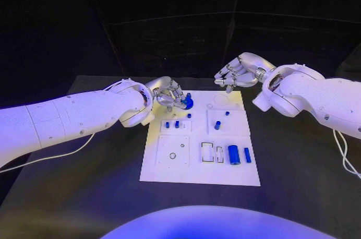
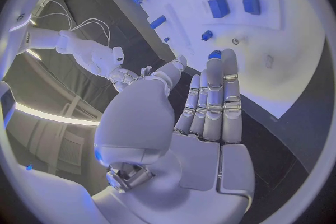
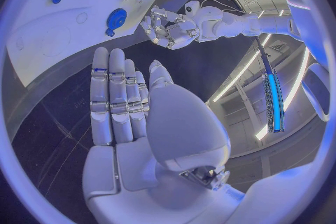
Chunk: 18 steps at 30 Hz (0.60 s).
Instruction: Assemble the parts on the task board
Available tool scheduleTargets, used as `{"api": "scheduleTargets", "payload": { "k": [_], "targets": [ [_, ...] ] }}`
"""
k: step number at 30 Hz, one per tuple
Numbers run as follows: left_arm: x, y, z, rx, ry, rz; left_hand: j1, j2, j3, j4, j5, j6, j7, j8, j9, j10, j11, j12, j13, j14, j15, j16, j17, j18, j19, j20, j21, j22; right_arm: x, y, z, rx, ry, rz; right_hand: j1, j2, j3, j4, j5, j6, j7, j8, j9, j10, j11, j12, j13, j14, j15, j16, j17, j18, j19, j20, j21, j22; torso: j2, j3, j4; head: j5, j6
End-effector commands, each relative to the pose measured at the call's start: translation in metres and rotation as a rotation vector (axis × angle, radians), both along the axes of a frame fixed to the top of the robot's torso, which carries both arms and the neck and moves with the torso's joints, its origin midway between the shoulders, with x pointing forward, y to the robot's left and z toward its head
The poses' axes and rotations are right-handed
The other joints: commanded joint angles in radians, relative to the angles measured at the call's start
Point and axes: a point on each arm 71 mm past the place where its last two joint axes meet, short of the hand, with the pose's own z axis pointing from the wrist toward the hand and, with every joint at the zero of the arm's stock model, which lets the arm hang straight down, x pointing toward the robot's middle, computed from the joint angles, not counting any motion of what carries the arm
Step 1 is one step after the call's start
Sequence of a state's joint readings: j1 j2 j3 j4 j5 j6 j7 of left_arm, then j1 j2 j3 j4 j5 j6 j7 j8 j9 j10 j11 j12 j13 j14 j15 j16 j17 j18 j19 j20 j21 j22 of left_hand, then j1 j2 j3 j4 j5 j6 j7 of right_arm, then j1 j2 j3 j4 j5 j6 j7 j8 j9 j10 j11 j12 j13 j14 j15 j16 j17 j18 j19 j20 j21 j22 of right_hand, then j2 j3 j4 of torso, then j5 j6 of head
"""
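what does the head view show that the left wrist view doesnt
Head view alone: the whole task board, with the large blue cylinder lying near its front edge, and the left hand seen from outside, over the board's far left corner. Left wrist view alone: the left hand's palm and straight fingers from behind. Both: the right hand held off the board's far edge, and small blue parts on the white plate.

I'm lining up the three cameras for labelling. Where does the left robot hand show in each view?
Head view: left robot hand at the far left corner of the task board, next to a round blue part.
Left wrist view: its own palm and fingers take up the circle's middle, the board beyond the fingertips.
Right wrist view: small, past the right robot hand, beside the board's edge.
Shared landmark: the white task board.
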<state>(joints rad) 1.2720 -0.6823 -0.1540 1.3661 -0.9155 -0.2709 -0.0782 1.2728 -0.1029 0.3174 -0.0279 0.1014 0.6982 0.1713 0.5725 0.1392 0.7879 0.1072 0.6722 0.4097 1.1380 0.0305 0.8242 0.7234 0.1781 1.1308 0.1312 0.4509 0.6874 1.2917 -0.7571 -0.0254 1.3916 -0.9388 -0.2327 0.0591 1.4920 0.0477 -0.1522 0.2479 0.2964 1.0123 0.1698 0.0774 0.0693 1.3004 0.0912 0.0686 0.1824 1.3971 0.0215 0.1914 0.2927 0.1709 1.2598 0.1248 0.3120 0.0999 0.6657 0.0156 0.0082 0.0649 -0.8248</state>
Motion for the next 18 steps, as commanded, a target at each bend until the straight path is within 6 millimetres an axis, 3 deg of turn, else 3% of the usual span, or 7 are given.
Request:
{"api": "scheduleTargets", "payload": {
  "k": [1,2,8,13,18],
  "targets": [
    [0.001,-0.009,0.008,0.022,-0.170,-0.109,0.023,-0.001,-0.001,-0.009,-0.002,0.018,-0.001,-0.024,-0.017,0.004,0.000,-0.025,-0.037,0.002,-0.003,-0.006,-0.013,0.005,0.018,-0.001,-0.013,-0.017,0.000,0.002,0.001,0.006,-0.004,0.011,0.000,-0.007,0.000,0.007,0.003,-0.001,0.000,-0.004,0.000,-0.008,0.001,-0.003,-0.001,-0.004,0.004,-0.007,-0.001,0.012,0.003,0.005,-0.004,-0.001,-0.001,0.0001,-0.0010,-0.002,0.002],
    [0.002,-0.011,0.007,0.038,-0.183,-0.121,0.037,0.004,-0.003,-0.013,-0.003,0.043,0.000,-0.051,-0.036,0.020,0.001,-0.045,-0.074,0.012,-0.008,-0.005,-0.023,0.002,0.036,-0.004,-0.021,-0.031,0.000,0.002,0.001,0.006,-0.005,0.011,0.000,-0.007,0.000,0.007,0.003,-0.001,0.000,-0.004,0.000,-0.008,0.001,-0.003,-0.001,-0.004,0.004,-0.007,-0.001,0.012,0.003,0.005,-0.004,-0.001,-0.001,-0.0001,0.0000,-0.003,0.002],
    [0.009,-0.022,-0.002,0.134,-0.230,-0.190,0.063,-0.001,-0.002,-0.030,0.001,0.085,-0.004,-0.100,-0.067,0.021,0.001,-0.084,-0.142,0.032,-0.006,0.028,-0.029,0.004,0.068,-0.009,-0.017,-0.038,0.000,0.004,0.002,0.008,-0.006,0.013,0.002,-0.006,0.001,0.007,0.003,0.000,0.000,-0.004,0.000,-0.008,0.000,-0.003,-0.001,-0.004,0.004,-0.007,-0.001,0.012,0.003,0.005,-0.005,-0.002,0.000,-0.0014,0.0004,-0.009,0.007],
    [0.011,-0.030,-0.009,0.207,-0.234,-0.236,0.052,-0.010,-0.021,-0.026,-0.001,0.110,-0.012,-0.136,-0.075,0.017,-0.004,-0.110,-0.186,0.143,-0.010,0.227,0.140,0.004,0.125,-0.013,0.025,-0.017,0.000,0.005,0.001,0.009,-0.007,0.015,0.002,-0.007,0.001,0.007,0.003,0.000,0.000,-0.004,0.000,-0.009,0.000,-0.003,-0.002,-0.004,0.004,-0.007,-0.001,0.012,0.003,0.005,-0.005,-0.002,0.000,-0.0007,-0.0021,-0.010,0.007],
    [0.013,-0.034,-0.012,0.248,-0.232,-0.258,0.049,-0.008,-0.049,-0.019,-0.004,0.135,-0.017,-0.169,-0.074,0.023,-0.007,-0.123,-0.223,0.210,-0.014,0.369,0.256,0.003,0.168,-0.018,0.072,0.015,0.000,0.006,0.001,0.009,-0.007,0.017,0.002,-0.007,0.001,0.007,0.003,0.000,0.000,-0.004,0.000,-0.009,0.000,-0.003,-0.002,-0.004,0.004,-0.007,-0.001,0.012,0.003,0.005,-0.005,-0.002,0.000,0.0002,-0.0022,-0.014,0.009]
  ]
}}
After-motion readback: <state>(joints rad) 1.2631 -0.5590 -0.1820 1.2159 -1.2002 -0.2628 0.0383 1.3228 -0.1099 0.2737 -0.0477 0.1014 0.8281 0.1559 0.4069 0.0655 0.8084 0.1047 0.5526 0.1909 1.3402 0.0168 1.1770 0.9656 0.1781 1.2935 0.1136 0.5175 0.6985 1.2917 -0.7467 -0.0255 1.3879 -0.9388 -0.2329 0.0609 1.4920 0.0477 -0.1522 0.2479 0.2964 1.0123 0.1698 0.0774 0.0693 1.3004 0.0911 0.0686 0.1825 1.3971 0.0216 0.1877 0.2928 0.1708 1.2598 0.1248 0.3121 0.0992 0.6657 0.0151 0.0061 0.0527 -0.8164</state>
